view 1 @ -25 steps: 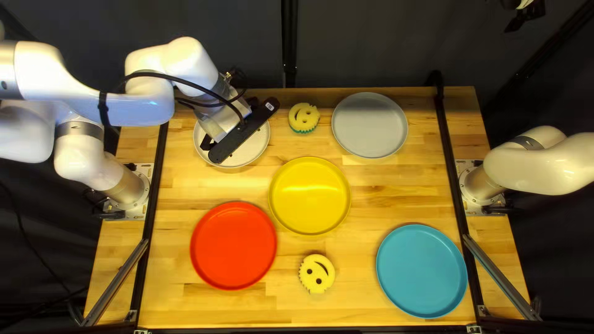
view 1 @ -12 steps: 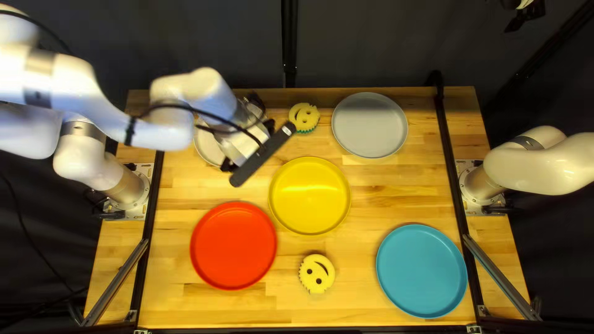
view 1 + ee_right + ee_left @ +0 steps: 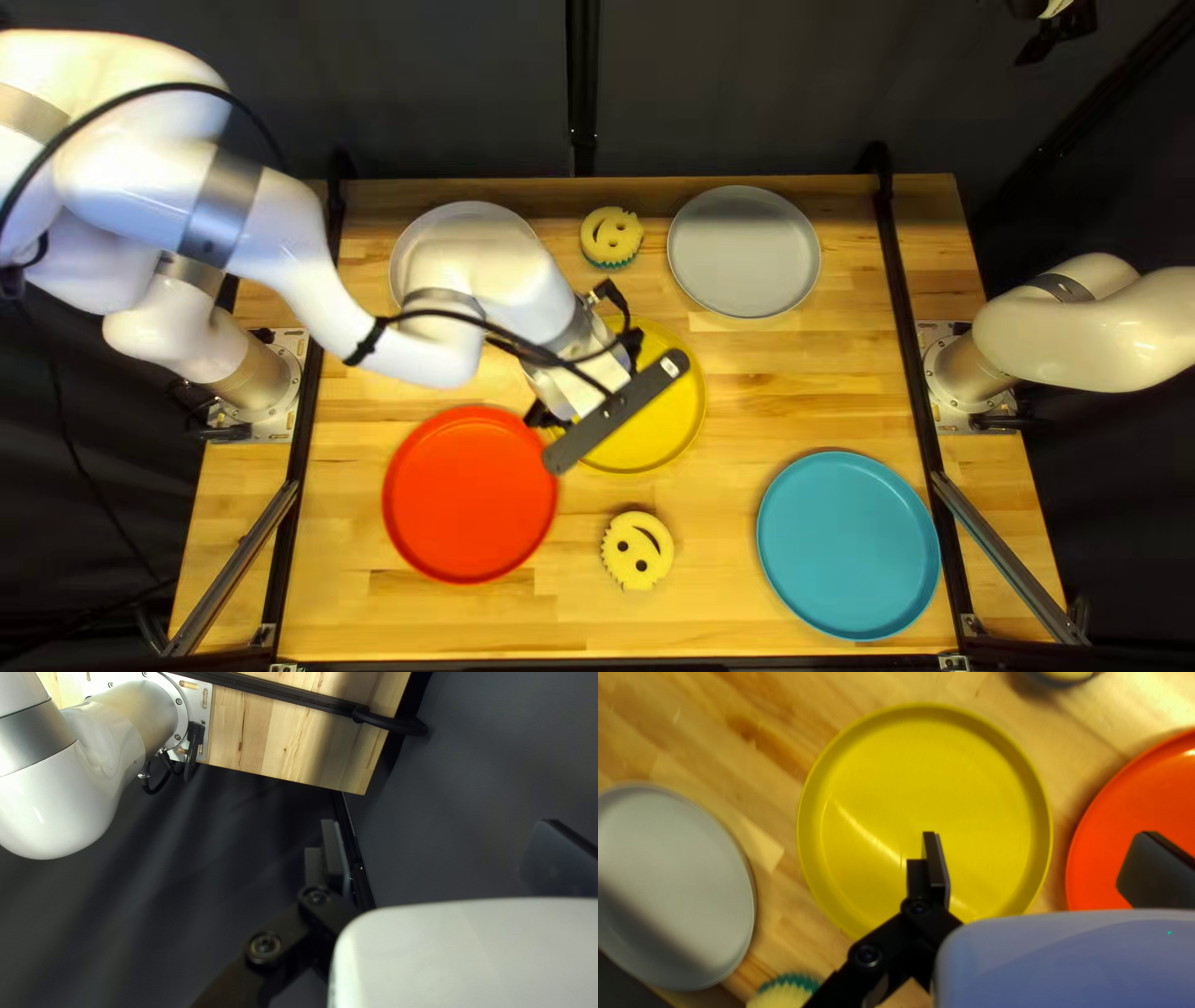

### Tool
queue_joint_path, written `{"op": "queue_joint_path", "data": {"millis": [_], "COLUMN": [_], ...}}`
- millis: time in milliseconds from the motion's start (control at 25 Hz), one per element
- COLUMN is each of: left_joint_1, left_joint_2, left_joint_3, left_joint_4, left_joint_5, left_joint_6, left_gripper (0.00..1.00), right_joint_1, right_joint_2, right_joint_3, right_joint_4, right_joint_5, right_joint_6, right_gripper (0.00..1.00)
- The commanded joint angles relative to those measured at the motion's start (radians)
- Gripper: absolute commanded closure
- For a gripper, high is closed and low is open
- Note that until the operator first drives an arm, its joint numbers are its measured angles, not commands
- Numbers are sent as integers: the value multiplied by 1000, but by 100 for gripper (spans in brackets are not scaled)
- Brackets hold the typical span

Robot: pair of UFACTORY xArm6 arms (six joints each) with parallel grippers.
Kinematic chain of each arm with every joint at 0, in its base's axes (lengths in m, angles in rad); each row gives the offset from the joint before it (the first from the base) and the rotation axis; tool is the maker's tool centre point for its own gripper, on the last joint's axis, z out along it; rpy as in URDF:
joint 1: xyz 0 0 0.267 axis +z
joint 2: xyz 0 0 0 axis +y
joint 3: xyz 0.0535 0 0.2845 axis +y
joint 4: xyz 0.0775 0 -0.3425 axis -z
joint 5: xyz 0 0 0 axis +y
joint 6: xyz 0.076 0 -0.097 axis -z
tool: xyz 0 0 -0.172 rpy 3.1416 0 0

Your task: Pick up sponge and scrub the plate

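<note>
Since the earlier frame, L arm (image 3: 286, 243) has swung from above the off-white plate (image 3: 463, 219) to above the yellow plate (image 3: 682, 405), carrying L pincer (image 3: 616, 412) w/ it. Top left view: task sponges, 2 pcs., both smiley-faced & lying on the worktop (image 3: 759, 405). Far sponge (image 3: 611, 234), teal underside, sits btwn off-white & gray plate (image 3: 745, 252); near sponge (image 3: 637, 551) sits btwn red plate (image 3: 469, 495) & blue plate (image 3: 848, 545). R pincer (image 3: 1058, 35) shows only in pt. at upper R, beyond the worktop. Left wrist view, w/ what the top left view hides: fingers of L pincer (image 3: 1041, 843) stand wide apart, one above yellow, the other above red; far sponge is partly cut off beside them. Off-white & blue plates appear in top left view only. Right wrist view: R pincer (image 3: 443, 837), fingers likewise apart, dark curtain (image 3: 187, 890) behind; R arm's base cables (image 3: 192, 753) are seen close up.
</note>
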Motion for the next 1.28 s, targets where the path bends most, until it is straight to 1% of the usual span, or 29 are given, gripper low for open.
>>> {"op": "queue_joint_path", "data": {"millis": [40, 160, 520, 560, 600, 680, 720, 760, 840, 1040, 1280], "left_joint_1": [-73, -95, -95, -95, -96, -92, -89, -80, -71, -58, -63], "left_joint_2": [81, 126, 126, 132, 152, 234, 253, 302, 333, 340, 349], "left_joint_3": [-47, -80, -80, -81, -99, -180, -200, -257, -300, -327, -365], "left_joint_4": [90, 75, 75, 65, 49, -19, -43, -89, -135, -190, -193], "left_joint_5": [-54, -62, -62, -65, -62, -45, -39, -15, 14, 70, 142], "left_joint_6": [-79, -64, -64, -56, -39, 52, 83, 150, 221, 315, 357], "left_gripper": [0, 0, 0, 0, 0, 0, 0, 0, 0, 0, 0], "right_joint_1": [0, 0, 0, 0, 0, 0, 0, 0, 0, 0, 0], "right_joint_2": [0, 0, 0, 0, 0, 0, 0, 0, 0, 0, 0], "right_joint_3": [0, 0, 0, 0, 0, 0, 0, 0, 0, 0, 0], "right_joint_4": [0, 0, 0, 0, 0, 0, 0, 0, 0, 0, 0], "right_joint_5": [0, 0, 0, 0, 0, 0, 0, 0, 0, 0, 0], "right_joint_6": [0, 0, 0, 0, 0, 0, 0, 0, 0, 0, 0], "right_gripper": [0, 0, 0, 0, 0, 0, 0, 0, 0, 0, 0]}}
